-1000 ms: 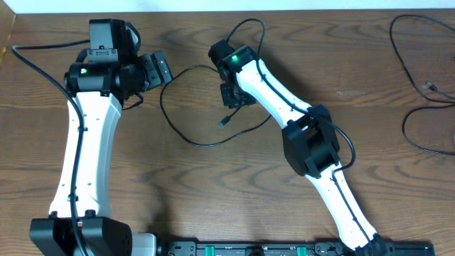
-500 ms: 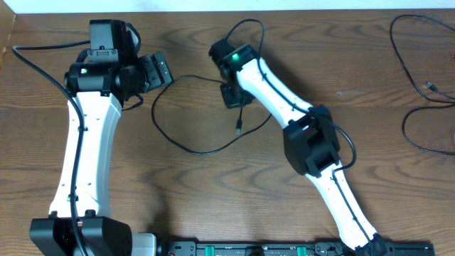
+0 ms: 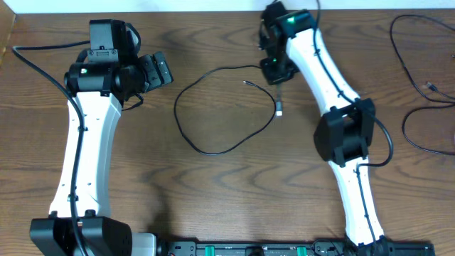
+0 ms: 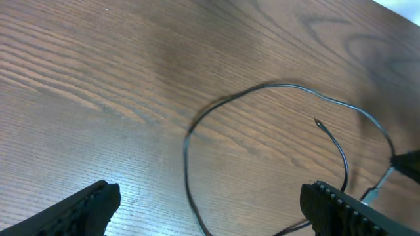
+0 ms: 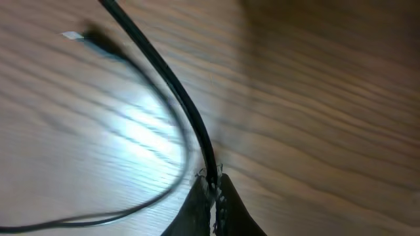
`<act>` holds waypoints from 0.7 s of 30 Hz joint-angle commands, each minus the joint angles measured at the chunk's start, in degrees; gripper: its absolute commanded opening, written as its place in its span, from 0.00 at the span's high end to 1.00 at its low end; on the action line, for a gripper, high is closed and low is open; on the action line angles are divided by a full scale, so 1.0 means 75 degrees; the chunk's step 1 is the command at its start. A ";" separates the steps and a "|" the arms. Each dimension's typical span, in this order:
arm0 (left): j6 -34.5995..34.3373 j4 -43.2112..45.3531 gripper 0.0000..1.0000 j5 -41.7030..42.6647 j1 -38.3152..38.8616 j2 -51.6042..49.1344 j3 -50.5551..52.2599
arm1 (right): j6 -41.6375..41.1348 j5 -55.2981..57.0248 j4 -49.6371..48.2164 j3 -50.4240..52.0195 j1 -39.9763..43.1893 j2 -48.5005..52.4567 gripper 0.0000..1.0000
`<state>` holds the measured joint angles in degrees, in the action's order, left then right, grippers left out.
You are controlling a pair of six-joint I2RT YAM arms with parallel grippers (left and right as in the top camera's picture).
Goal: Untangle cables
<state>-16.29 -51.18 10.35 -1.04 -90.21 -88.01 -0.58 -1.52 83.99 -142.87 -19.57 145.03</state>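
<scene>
Right gripper [image 5: 211, 191] pinched shut on black cable [image 5: 169, 82], far centre. Left gripper [image 4: 210, 200] wide open, empty, left of loop.

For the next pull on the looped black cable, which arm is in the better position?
Right. The right gripper is shut on the black cable, so it can pull at once. The left gripper hangs open beside the loop, touching nothing.

Black cable loop [image 3: 176, 112] on wooden table [image 3: 234, 206], its plug end [image 3: 280, 110] just below right fingers [image 3: 274, 71]
</scene>
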 commanded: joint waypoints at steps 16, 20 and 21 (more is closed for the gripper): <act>0.0012 0.0050 0.07 -0.0070 -0.0023 -0.0017 -0.0050 | 0.0659 -0.0172 0.1501 0.1451 0.0796 -0.0210 0.99; 0.0015 0.0003 0.07 -0.0073 -0.0023 -0.0017 -0.0032 | 0.1536 -0.0842 0.1594 0.1451 0.0551 -0.0210 0.86; 0.0012 0.0003 0.07 -0.0073 -0.0023 -0.0017 -0.0029 | 0.1550 -0.0880 0.1515 0.1451 0.0507 -0.0210 0.79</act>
<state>-16.32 -50.89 10.35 -1.04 -90.21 -88.01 6.20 -4.16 96.12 -132.03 -14.04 145.01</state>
